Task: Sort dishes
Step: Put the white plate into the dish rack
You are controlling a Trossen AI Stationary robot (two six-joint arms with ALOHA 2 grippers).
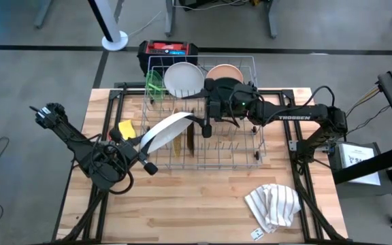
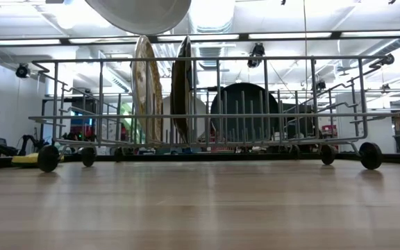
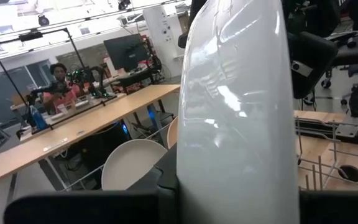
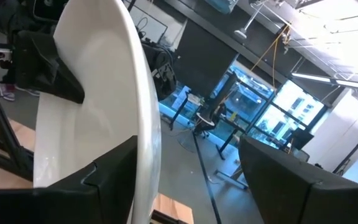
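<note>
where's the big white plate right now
In the high view the large white plate is held at its rim by the left gripper, tilted over the dish rack's left half, above the upright brown plates.

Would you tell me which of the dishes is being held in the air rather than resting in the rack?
The large white plate, gripped at its lower edge by the left gripper; the other dishes stand in the wire rack.

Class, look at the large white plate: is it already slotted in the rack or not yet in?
Not yet in. The large white plate hangs tilted above the rack, gripped at its edge by the left gripper.
</note>
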